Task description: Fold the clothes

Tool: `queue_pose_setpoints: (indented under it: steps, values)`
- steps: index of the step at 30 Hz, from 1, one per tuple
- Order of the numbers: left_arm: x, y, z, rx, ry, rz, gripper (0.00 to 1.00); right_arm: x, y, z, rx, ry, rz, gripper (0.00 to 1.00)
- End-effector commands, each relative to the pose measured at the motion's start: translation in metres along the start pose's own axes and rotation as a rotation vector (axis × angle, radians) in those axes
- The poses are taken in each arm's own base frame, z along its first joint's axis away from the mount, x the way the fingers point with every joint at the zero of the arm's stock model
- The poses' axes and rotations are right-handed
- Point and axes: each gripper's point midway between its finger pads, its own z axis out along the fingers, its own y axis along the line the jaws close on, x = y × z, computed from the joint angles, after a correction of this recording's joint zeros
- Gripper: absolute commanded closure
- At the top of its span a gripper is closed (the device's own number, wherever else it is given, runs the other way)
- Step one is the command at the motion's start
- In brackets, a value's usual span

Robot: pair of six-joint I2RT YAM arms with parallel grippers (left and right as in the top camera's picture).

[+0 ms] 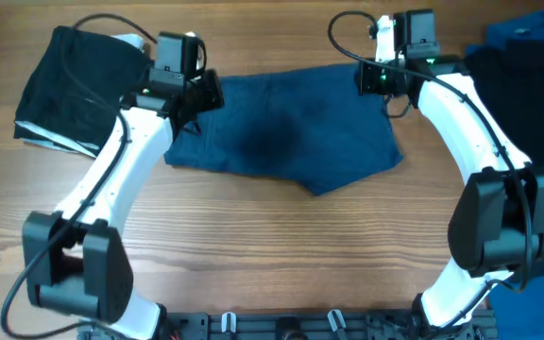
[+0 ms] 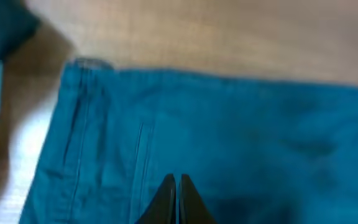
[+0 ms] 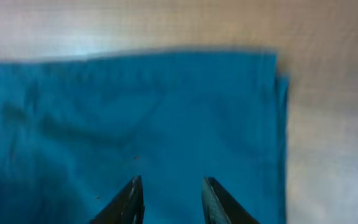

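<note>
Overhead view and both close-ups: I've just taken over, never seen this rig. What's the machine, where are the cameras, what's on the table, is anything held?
Two white robot arms with two-finger grippers work at a wooden table. The wide picture looks down from above; each close-up comes from a wrist camera, its own fingers at the bottom. A dark navy denim-like garment lies spread in the middle, a black garment at the picture's left, a bright blue one top right. The left gripper is shut over the navy cloth's seamed end; whether it pinches fabric is unclear. The right gripper is open, holding nothing.
</note>
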Motion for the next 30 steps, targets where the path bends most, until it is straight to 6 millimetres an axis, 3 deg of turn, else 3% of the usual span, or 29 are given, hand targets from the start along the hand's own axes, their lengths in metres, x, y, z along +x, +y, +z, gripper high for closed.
queue_pose_setpoints:
  steps: [1,6,7,8,9,11,13,14,15,17,19,21,25,30]
  values:
    - [0.026,0.01,0.039,-0.033,0.097,0.015,0.96,0.026,0.01,0.0,-0.069,0.105,0.022,0.73]
    - [0.059,0.035,0.091,-0.107,0.199,0.034,0.96,0.066,-0.013,0.004,0.051,0.24,0.042,0.69]
    - [0.065,0.039,0.098,-0.116,0.218,0.029,0.96,0.071,-0.018,0.005,0.075,0.251,0.043,0.71]
    - [0.067,0.042,0.098,-0.122,0.228,0.026,0.96,0.074,-0.021,0.006,0.091,0.257,0.041,0.8]
    - [0.063,0.041,0.092,-0.119,0.225,0.023,0.96,0.075,-0.024,0.005,0.112,0.262,0.041,0.88]
    - [0.043,0.032,0.063,-0.112,0.209,0.02,0.96,0.078,-0.033,0.001,0.155,0.275,0.066,0.89]
    - [0.021,0.027,0.03,-0.106,0.182,0.013,0.96,0.085,-0.042,-0.004,0.177,0.305,0.118,0.86]
    - [0.012,0.027,0.014,-0.105,0.166,0.006,0.94,0.093,-0.05,-0.009,0.188,0.338,0.144,0.76]
    - [0.009,0.031,0.004,-0.11,0.159,-0.005,0.91,0.099,-0.059,-0.012,0.197,0.36,0.168,0.67]
    - [0.017,0.046,0.001,-0.141,0.2,-0.052,0.89,0.101,-0.075,-0.017,0.211,0.365,0.211,0.64]
    - [0.028,0.048,-0.001,-0.12,0.261,-0.081,0.92,0.101,-0.088,-0.02,0.22,0.358,0.243,0.61]
    - [0.039,0.02,-0.002,-0.001,0.312,-0.081,0.96,0.102,-0.098,-0.023,0.228,0.355,0.27,0.59]
    - [0.053,-0.029,0.001,0.044,0.305,-0.033,0.96,0.102,-0.1,-0.023,0.233,0.355,0.264,0.55]
    - [0.087,-0.067,0.011,0.054,0.366,0.042,0.96,0.105,-0.099,-0.022,0.228,0.362,0.271,0.52]
